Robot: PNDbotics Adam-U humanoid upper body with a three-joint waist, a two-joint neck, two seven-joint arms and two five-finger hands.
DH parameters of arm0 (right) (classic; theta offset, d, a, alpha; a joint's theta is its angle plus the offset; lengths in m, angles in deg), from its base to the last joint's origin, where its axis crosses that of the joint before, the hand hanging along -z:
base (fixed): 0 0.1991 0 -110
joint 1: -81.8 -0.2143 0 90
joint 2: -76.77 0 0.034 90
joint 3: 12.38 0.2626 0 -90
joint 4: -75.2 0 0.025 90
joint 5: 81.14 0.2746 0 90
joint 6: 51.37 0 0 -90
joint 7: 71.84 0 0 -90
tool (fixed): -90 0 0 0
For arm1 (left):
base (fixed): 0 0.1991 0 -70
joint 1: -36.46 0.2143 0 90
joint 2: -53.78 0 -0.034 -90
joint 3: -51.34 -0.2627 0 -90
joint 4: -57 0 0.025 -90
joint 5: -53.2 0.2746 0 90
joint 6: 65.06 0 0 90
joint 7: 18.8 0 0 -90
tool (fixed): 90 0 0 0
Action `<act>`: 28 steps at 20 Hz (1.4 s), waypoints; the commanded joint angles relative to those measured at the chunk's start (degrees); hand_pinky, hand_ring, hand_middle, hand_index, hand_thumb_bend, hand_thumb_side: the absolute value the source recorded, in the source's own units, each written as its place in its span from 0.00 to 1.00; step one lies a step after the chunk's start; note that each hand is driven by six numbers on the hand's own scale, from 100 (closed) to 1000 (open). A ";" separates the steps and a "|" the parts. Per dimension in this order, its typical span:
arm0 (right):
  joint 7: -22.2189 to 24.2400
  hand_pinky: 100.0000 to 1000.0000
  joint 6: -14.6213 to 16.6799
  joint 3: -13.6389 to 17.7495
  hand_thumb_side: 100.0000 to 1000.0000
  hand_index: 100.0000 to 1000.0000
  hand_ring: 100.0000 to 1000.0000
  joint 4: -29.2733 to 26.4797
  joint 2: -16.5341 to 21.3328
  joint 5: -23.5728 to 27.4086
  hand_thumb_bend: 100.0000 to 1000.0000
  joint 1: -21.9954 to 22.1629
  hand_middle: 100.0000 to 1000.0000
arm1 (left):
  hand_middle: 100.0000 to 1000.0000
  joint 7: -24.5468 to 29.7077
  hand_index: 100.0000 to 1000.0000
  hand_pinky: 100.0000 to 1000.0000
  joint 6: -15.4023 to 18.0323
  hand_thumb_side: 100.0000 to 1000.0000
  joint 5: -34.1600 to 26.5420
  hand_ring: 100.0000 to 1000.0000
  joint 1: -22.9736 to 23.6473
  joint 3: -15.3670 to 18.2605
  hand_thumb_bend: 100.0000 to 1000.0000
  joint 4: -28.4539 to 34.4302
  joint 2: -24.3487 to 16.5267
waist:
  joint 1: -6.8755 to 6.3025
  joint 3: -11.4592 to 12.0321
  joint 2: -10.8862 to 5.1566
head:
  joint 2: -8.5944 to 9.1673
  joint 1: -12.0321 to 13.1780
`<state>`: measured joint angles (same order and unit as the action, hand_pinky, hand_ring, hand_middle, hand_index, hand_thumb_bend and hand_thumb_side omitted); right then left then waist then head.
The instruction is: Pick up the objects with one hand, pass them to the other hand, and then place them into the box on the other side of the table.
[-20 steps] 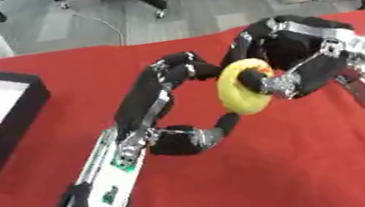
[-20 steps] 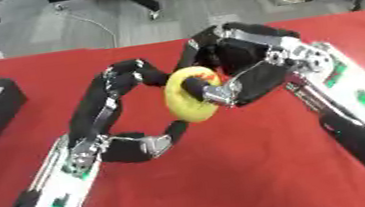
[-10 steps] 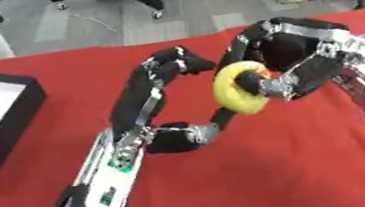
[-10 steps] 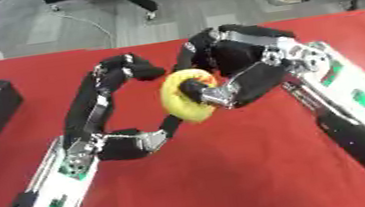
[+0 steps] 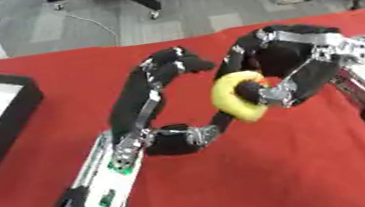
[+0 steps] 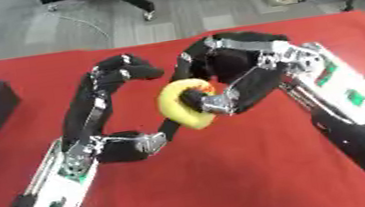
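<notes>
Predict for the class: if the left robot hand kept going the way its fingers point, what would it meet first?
Most likely the right robot hand, which holds the yellow ring. The left robot hand points toward it across a small gap, though depth is hard to judge.

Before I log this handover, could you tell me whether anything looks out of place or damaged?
Nothing stands out. The yellow ring is held above the red table in the right hand, the left hand is beside it, and the black box sits square at the left edge.
</notes>
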<state>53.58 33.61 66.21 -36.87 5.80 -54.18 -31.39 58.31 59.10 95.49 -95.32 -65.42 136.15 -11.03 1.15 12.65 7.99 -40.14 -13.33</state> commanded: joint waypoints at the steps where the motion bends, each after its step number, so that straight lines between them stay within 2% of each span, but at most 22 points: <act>1: 0.72 0.51 0.19 0.46 0.00 0.15 0.66 -0.11 0.67 -0.03 0.00 -0.64 0.31 | 0.52 -0.18 0.66 0.50 1.26 0.30 0.13 0.50 -1.09 -0.07 0.27 1.94 0.52 | 0.75 -0.07 -0.17 | 0.27 -0.21; 5: 0.94 0.50 0.15 0.56 0.00 0.15 0.66 0.06 0.76 0.20 0.00 -0.73 0.31 | 0.52 -0.85 0.64 0.51 2.96 0.27 0.46 0.49 -1.30 -0.23 0.24 2.82 0.27 | 0.71 -0.06 -0.16 | 0.15 -0.47; 11: 0.87 0.50 -0.02 0.64 0.00 0.15 0.65 0.27 0.74 0.29 0.00 -0.81 0.30 | 0.47 -3.03 0.56 0.51 5.35 0.21 1.00 0.47 -1.44 -0.52 0.13 3.60 0.06 | 0.72 -0.07 -0.13 | -0.04 -0.66; 15: 1.14 0.50 0.04 0.65 0.00 0.15 0.65 0.36 0.69 0.37 0.00 -0.86 0.30 | 0.41 -3.68 0.43 0.50 6.11 0.16 1.13 0.44 -1.45 -0.63 0.00 3.38 0.13 | 0.74 -0.11 -0.10 | -0.09 -0.63; 20: 1.49 0.50 0.19 0.72 0.00 0.15 0.65 0.53 0.66 0.62 0.00 -0.98 0.31 | 0.39 -3.88 0.24 0.50 6.66 0.11 0.23 0.43 -1.48 -0.80 0.00 3.12 0.15 | 0.71 -0.19 -0.07 | -0.19 -0.62; 23: 1.90 0.50 0.13 0.73 0.00 0.15 0.66 0.64 0.60 1.00 0.00 -1.02 0.32 | 0.39 -3.28 0.20 0.50 6.83 0.08 -0.11 0.43 -1.45 -0.85 0.00 2.94 0.19 | 0.68 -0.24 -0.07 | -0.26 -0.63; 24: 2.03 0.50 0.16 0.76 0.00 0.16 0.66 0.65 0.56 1.30 0.00 -1.03 0.34 | 0.39 -3.07 0.19 0.50 6.85 0.06 -0.18 0.44 -1.45 -0.87 0.00 2.91 0.18 | 0.67 -0.25 -0.07 | -0.28 -0.61; 25: 2.21 0.51 0.22 0.78 0.04 0.20 0.68 0.63 0.52 1.76 0.00 -1.04 0.37 | 0.39 -2.88 0.18 0.50 6.88 0.05 -0.22 0.44 -1.46 -0.88 0.00 2.87 0.16 | 0.66 -0.27 -0.06 | -0.29 -0.58; 26: 2.58 0.52 0.32 0.78 0.03 0.25 0.70 0.56 0.46 2.35 0.00 -1.05 0.42 | 0.39 -2.74 0.18 0.50 6.95 0.05 -0.23 0.44 -1.47 -0.90 0.00 2.85 0.13 | 0.66 -0.28 -0.06 | -0.29 -0.52; 27: 3.24 0.55 0.42 0.76 0.01 0.36 0.74 0.50 0.37 3.02 0.00 -1.07 0.52 | 0.38 -2.66 0.18 0.50 7.04 0.05 -0.21 0.43 -1.47 -0.93 0.00 2.81 0.11 | 0.65 -0.29 -0.05 | -0.28 -0.51; 28: 4.39 0.56 0.61 0.73 0.01 0.43 0.76 0.41 0.21 3.95 0.00 -1.07 0.56 | 0.39 -2.58 0.18 0.50 7.19 0.05 -0.10 0.43 -1.46 -0.99 0.00 2.72 0.07 | 0.65 -0.33 -0.03 | -0.24 -0.48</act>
<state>57.00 33.99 66.54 -35.84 5.34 -51.36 -31.86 55.62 66.23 95.64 -95.44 -66.65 137.97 -11.09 1.15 12.42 7.99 -40.23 -13.80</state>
